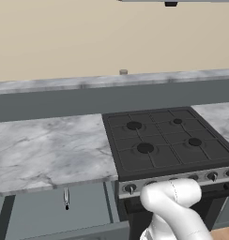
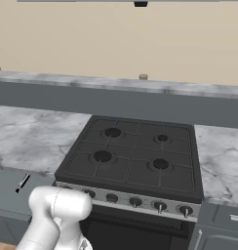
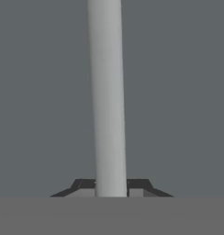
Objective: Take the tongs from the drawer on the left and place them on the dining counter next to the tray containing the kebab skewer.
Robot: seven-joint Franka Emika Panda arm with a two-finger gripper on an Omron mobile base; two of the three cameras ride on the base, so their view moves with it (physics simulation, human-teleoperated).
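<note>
The drawer (image 1: 36, 213) at the lower left stands pulled out, its plain grey inside showing below the counter's edge. In it lie the tongs (image 1: 66, 197), slim and silvery with a dark tip, which also appear at the left edge of the right base view (image 2: 22, 182). In the hand view my gripper (image 3: 111, 187) is shut on the drawer's silver bar handle (image 3: 107, 92), with a dark fingertip (image 3: 85, 186) pressed against each side of the bar and the flat drawer front (image 3: 178, 92) behind it. The tray, the kebab skewer and the dining counter are out of view.
A black four-burner stove (image 1: 165, 140) with a row of knobs sits right of the drawer, flanked by marbled counter (image 1: 46, 150). Behind runs a raised dark grey ledge (image 1: 50, 101) with a small grey cylinder (image 1: 123, 71) on its cap. My white arm (image 1: 172, 197) bends down before the stove.
</note>
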